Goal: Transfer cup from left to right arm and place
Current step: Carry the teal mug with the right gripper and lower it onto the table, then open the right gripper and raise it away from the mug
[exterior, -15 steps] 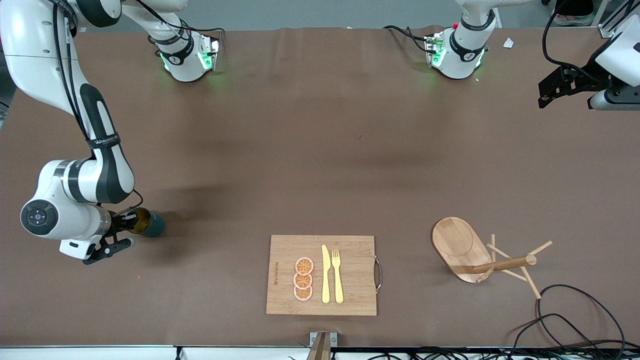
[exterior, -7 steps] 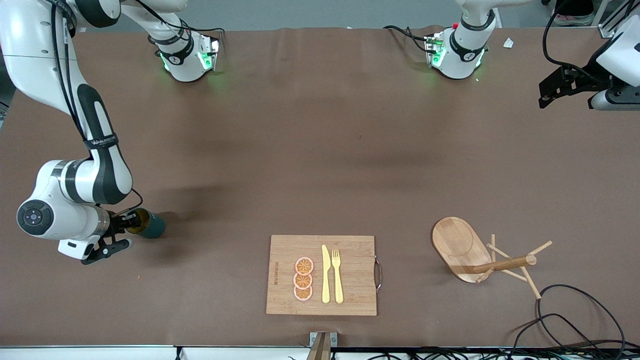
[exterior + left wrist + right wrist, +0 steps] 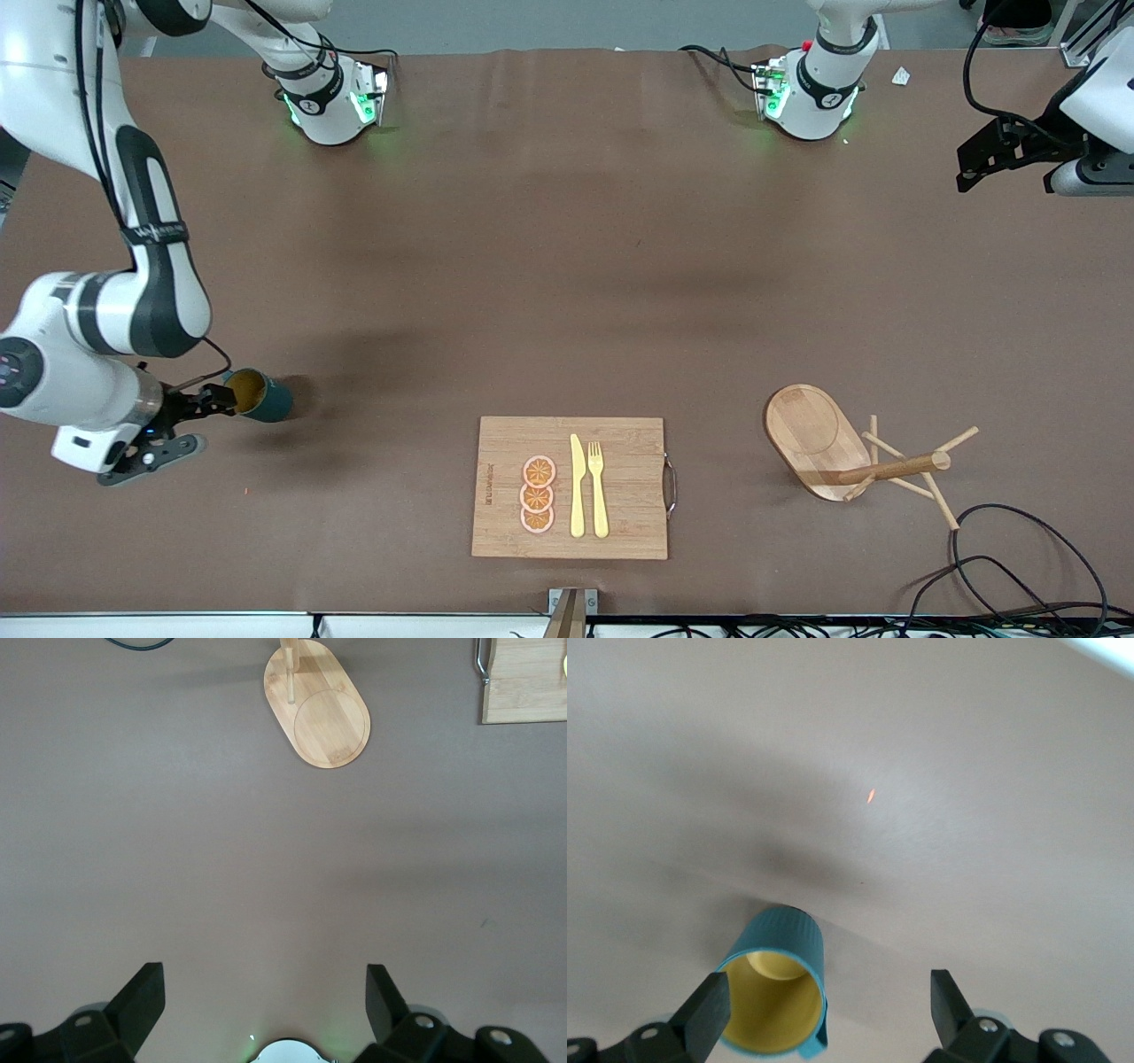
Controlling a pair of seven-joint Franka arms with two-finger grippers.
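The dark teal cup (image 3: 259,396) with its ochre inside stands on the brown table near the right arm's end. My right gripper (image 3: 205,417) is open and empty just beside the cup, toward the table's end. In the right wrist view the cup (image 3: 784,935) sits close to one finger (image 3: 709,1005) of the right gripper (image 3: 828,1001), with its small handle toward the camera. My left gripper (image 3: 979,159) is open and empty, held high over the left arm's end of the table, where the arm waits. The left wrist view shows the left gripper (image 3: 266,992) with the table, the wooden mug stand and a corner of the cutting board below.
A wooden cutting board (image 3: 571,487) near the front edge carries three orange slices (image 3: 537,494), a yellow knife (image 3: 577,487) and a fork (image 3: 598,490). A wooden mug stand (image 3: 819,440) lies toward the left arm's end, seen too in the left wrist view (image 3: 319,713). Black cables (image 3: 1019,567) lie beside it.
My right gripper has let go of the cup's rim and drawn back toward the table's end. The cup stays where it was on the table. The left arm has barely moved.
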